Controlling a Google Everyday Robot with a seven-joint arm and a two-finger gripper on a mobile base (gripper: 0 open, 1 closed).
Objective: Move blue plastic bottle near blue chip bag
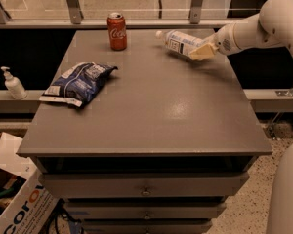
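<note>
The blue plastic bottle [177,42], clear with a white cap and a white label, lies on its side at the back right of the grey table [151,111], cap pointing left. My gripper [201,51] reaches in from the right on the white arm. Its beige fingers [199,52] are closed on the bottle's base end. The blue chip bag [78,83], crinkled dark blue with white patches, lies flat near the table's left edge, well apart from the bottle.
A red Coca-Cola can [117,30] stands upright at the back of the table, left of the bottle. A small white pump dispenser [12,83] stands on a ledge off the left side. A cardboard box [14,204] is on the floor at lower left.
</note>
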